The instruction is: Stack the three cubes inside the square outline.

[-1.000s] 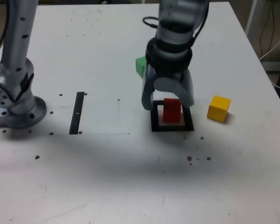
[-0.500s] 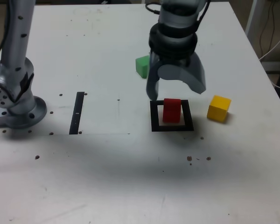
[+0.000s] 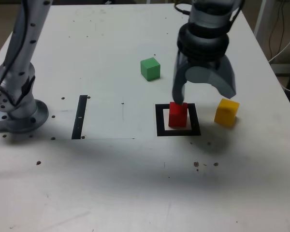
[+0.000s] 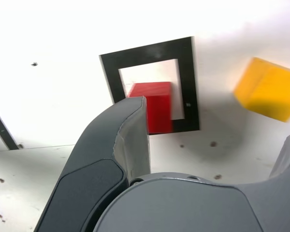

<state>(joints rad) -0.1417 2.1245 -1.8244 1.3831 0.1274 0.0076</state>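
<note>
Below the widely spread jaws of the grey gripper (image 3: 204, 92), the matte red cube (image 3: 178, 115) stands inside the thick black square outline (image 3: 160, 121). Beside the jaws, toward the exterior view's right, is the plain yellow cube (image 3: 226, 113). Toward that view's left are the matte green cube (image 3: 150, 69) and, farther, the narrow black strip (image 3: 79, 117).

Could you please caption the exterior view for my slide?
Open gripper above the table; red cube inside the square outline.
</note>
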